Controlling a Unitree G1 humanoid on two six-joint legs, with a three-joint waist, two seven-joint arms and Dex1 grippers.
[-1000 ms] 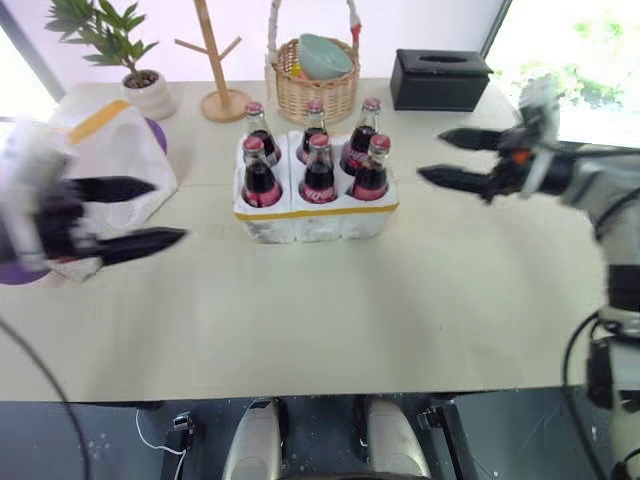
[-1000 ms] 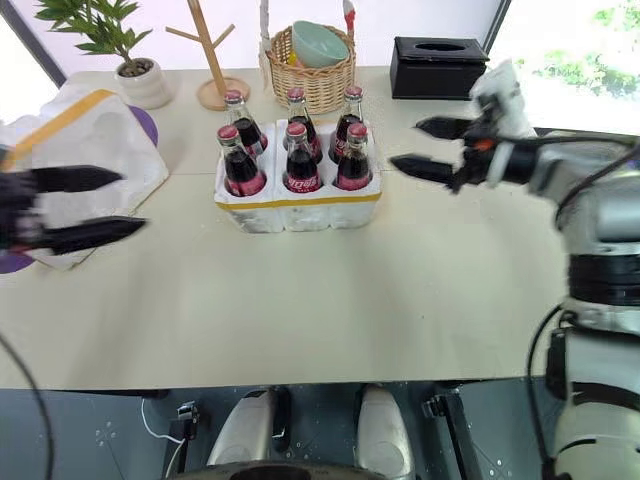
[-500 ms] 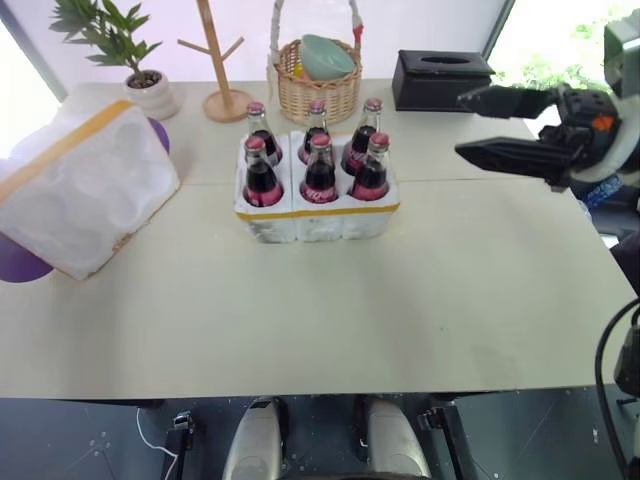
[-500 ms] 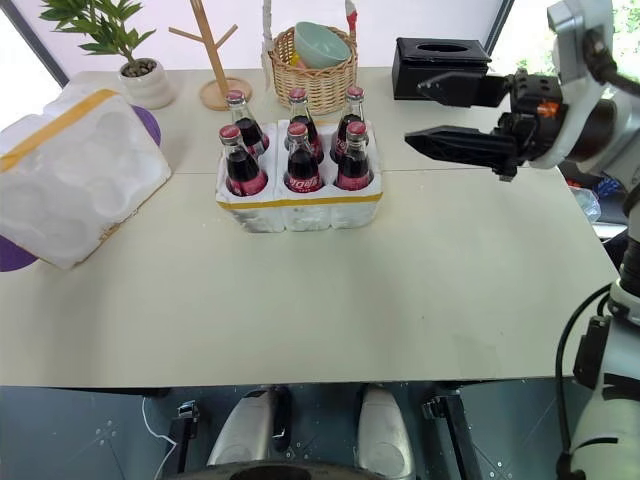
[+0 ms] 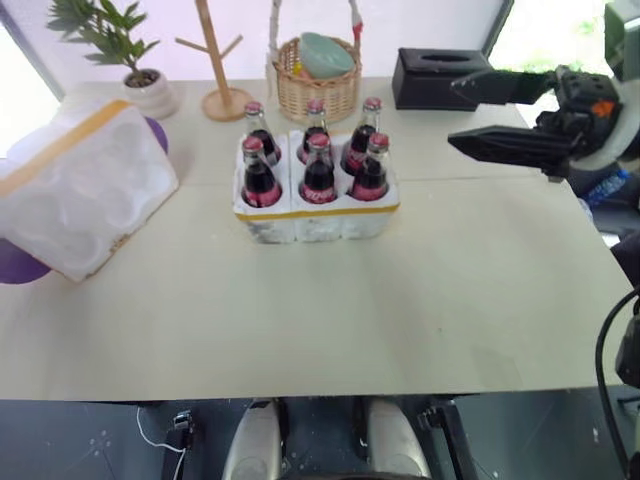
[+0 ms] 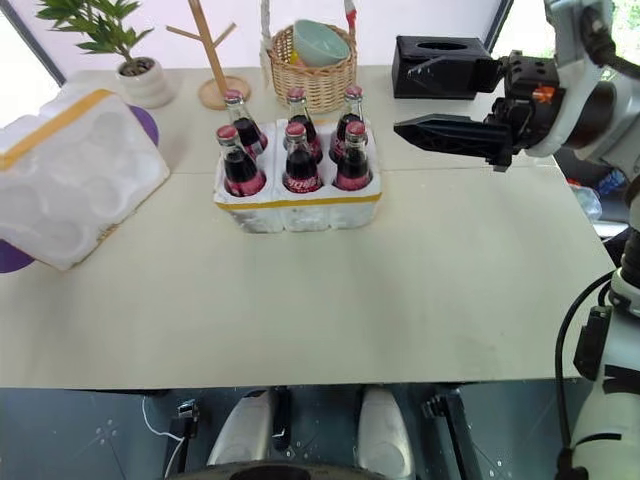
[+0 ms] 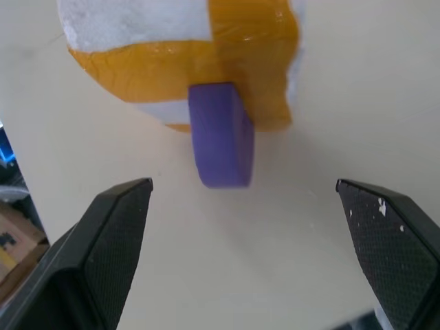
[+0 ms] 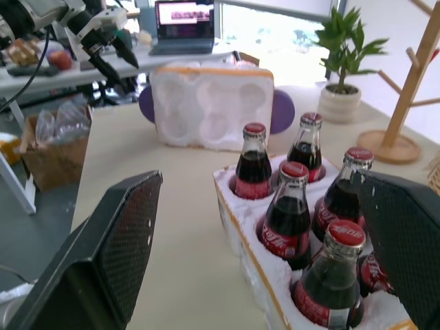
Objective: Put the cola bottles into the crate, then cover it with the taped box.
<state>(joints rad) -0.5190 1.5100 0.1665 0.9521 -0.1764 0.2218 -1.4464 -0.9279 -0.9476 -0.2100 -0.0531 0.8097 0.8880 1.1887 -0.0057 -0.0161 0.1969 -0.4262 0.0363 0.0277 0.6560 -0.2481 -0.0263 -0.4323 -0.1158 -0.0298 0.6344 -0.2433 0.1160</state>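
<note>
1. Six cola bottles (image 5: 318, 160) stand in the crate (image 5: 316, 215) at table centre.
2. Taped box (image 5: 80, 187) lies tilted at nine o'clock.
3. Right gripper (image 5: 478, 115) at two o'clock – fingers apart, empty.
4. Left gripper (image 7: 244, 206) – fingers spread wide.

Purple disc (image 5: 18, 265) (mostly under taped box (image 5: 85, 185))

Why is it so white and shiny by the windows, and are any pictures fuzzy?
In the eye views, daylight through the window washes it out to white. In the right wrist view, the window behind the plant glares too, while the bottles stay sharp. In the left wrist view, the purple block and taped box look slightly soft.
</note>
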